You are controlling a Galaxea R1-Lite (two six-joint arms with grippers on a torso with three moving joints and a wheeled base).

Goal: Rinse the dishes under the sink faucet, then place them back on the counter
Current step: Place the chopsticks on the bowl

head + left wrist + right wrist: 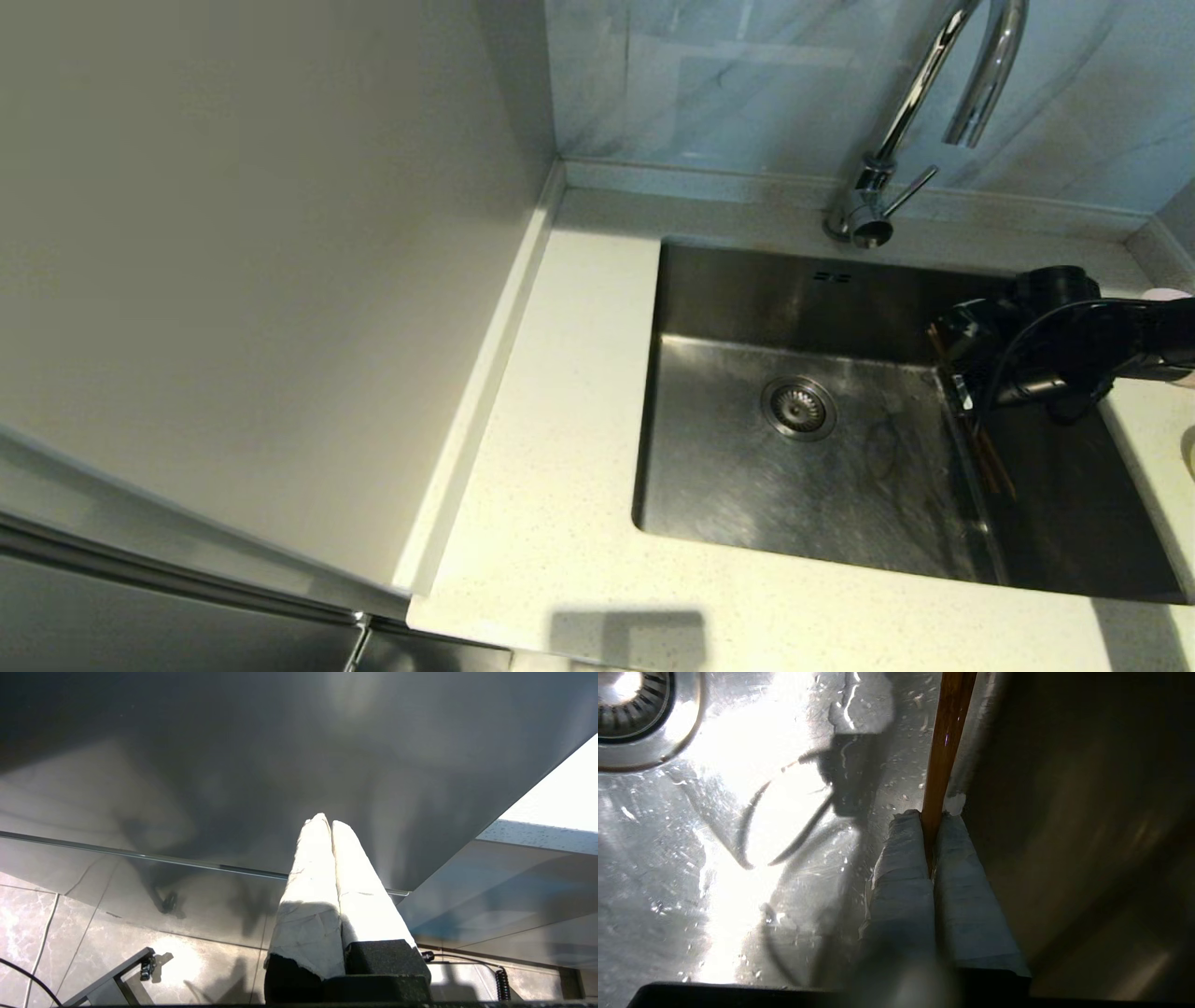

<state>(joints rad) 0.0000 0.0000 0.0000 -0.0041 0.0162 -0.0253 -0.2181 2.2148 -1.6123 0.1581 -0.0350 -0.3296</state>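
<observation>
Chopsticks (945, 742) sit pinched in right end effector (931, 821) inside unlabelled sink (747, 299).

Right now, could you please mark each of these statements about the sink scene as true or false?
1. The right gripper is shut on the chopsticks. True.
2. The chopsticks hang over the sink. True.
3. Water is streaming from the faucet. False: no stream shows.
4. A bowl sits on the drain strainer. False: the strainer is bare.
5. The left gripper holds a bowl. False: it is shut on nothing, away from the sink.
</observation>
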